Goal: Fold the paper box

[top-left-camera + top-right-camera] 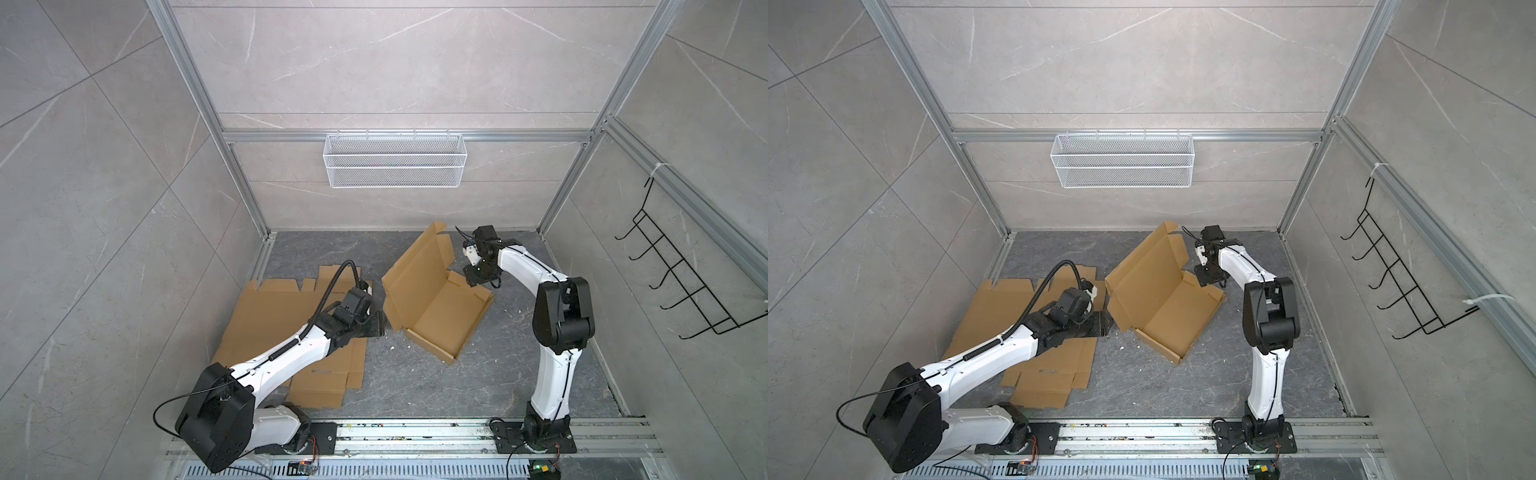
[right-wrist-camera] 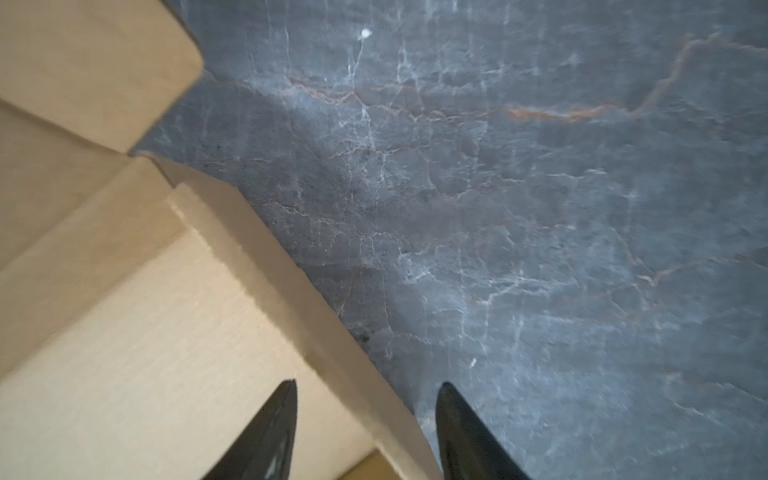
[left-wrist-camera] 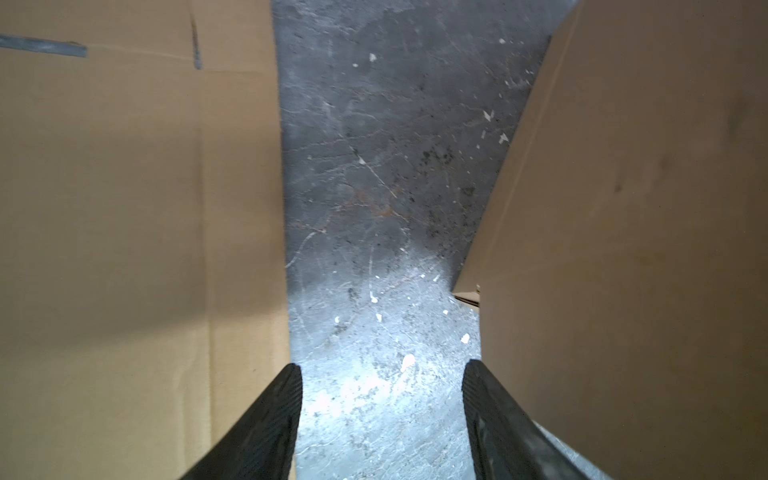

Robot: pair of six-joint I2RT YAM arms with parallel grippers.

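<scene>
Widest clear bench at lower centre in both top views, between flat cardboard sheets at left and paper box at centre. Higher up, only a narrow bare strip between those two, occupied by left claw, jaws apart. Box's raised lid blocking upper centre. Right claw crowding the box's right corner, jaws apart; bare bench further right.

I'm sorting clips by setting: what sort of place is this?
Probably a robot test cell: aluminium frame around stone-look panels, left arm and right arm bolted to a rail, flat cardboard blanks beside a half-folded box.
</scene>
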